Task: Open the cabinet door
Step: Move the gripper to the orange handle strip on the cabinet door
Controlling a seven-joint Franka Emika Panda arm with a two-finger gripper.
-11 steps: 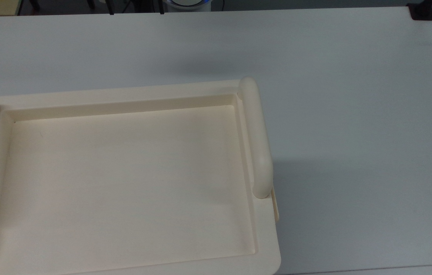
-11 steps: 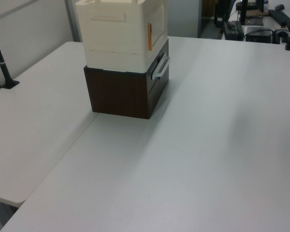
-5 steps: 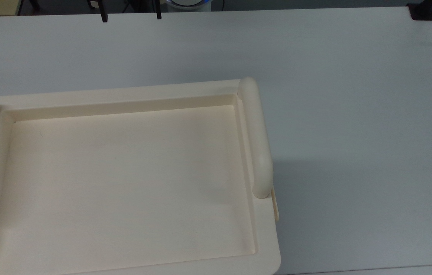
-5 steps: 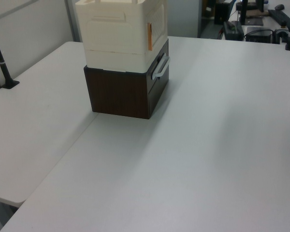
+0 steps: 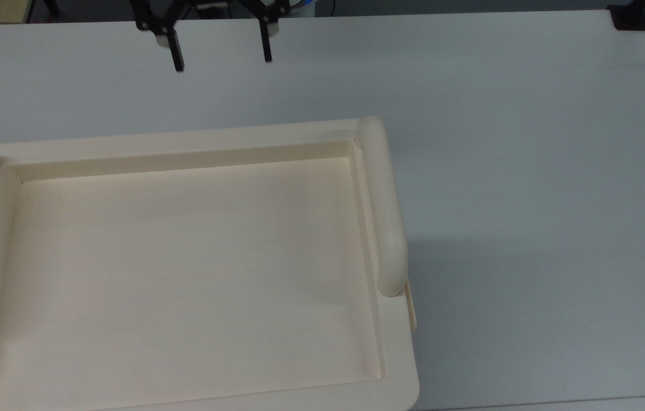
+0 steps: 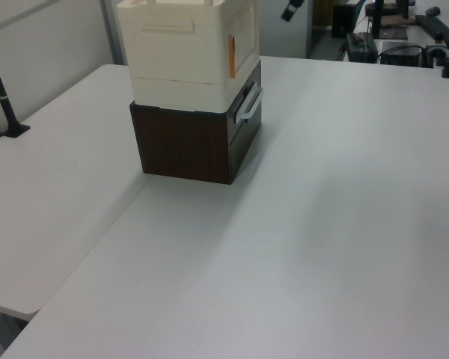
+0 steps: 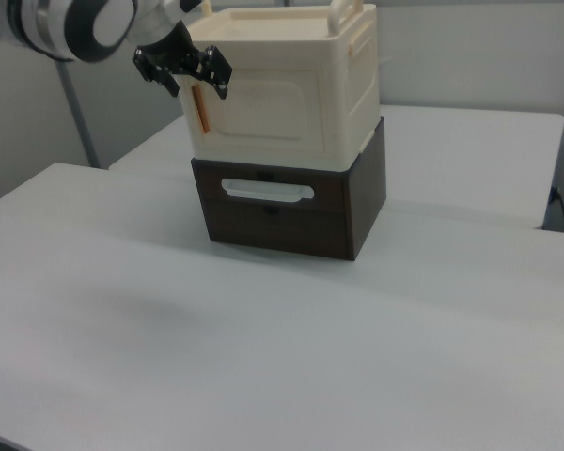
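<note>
The white tabletop (image 7: 451, 310) carries a dark wood drawer box (image 7: 291, 207) with the cream cabinet (image 7: 291, 85) stacked on it, its tray-like top bare. The cabinet door (image 7: 268, 111) sits flush. The gripper (image 5: 220, 54) hovers nearby, jaws spread.

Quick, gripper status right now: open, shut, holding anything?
Gripper: open, black fingers spread apart, holding nothing, near the cream-white plastic cabinet.

my gripper (image 5: 221, 57): black | cabinet door (image 7: 271, 111): cream-white, orange tab | drawer box (image 7: 291, 216): dark brown woodgrain, pale handle | table (image 5: 528, 142): plain grey-white
</note>
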